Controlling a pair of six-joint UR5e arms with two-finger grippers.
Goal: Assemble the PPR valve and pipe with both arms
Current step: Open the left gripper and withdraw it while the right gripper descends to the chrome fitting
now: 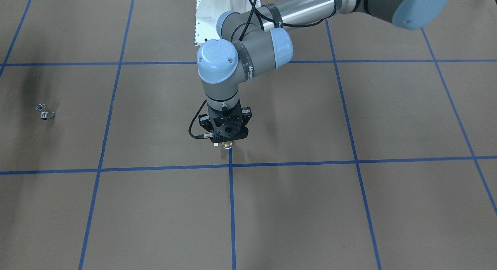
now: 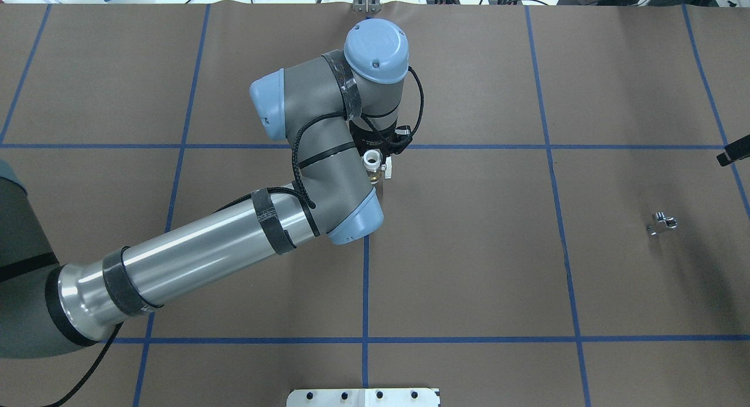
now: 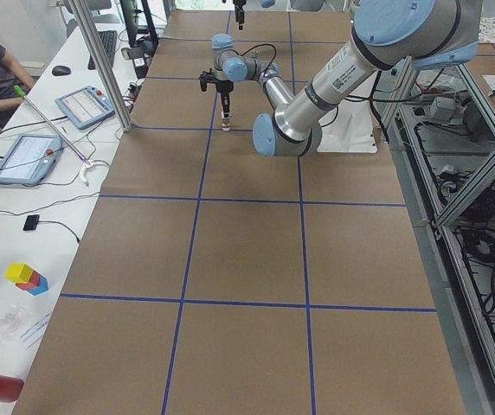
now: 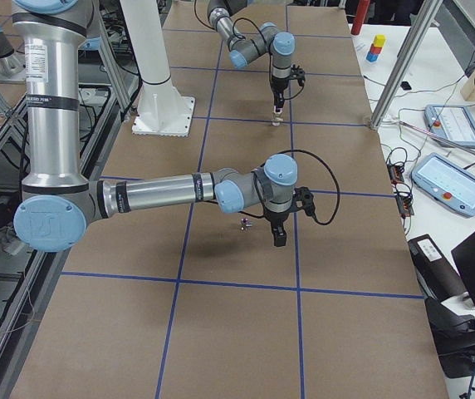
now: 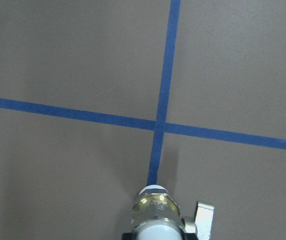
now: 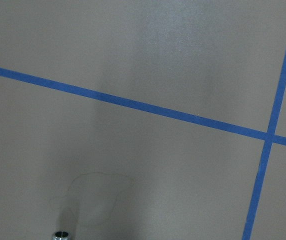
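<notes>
The PPR valve (image 5: 154, 212), brass in the middle with white ring ends and a white side handle, hangs upright in my left gripper (image 1: 226, 142), which is shut on it. It sits low over a crossing of blue tape lines, and also shows in the overhead view (image 2: 371, 161). The pipe, a small silver angled fitting (image 2: 662, 224), lies on the table far to the right, but to the left in the front view (image 1: 44, 111). My right gripper (image 4: 279, 236) hovers close beside the fitting. Only a black sliver of it (image 2: 732, 151) shows overhead, so I cannot tell its state. The fitting's top (image 6: 60, 235) shows in the right wrist view.
The brown table is marked with a grid of blue tape lines (image 2: 364, 278). The robot's white pedestal base (image 1: 209, 17) stands at the table's robot side. Tablets and cables (image 4: 449, 125) lie on the side bench beyond the table's far edge.
</notes>
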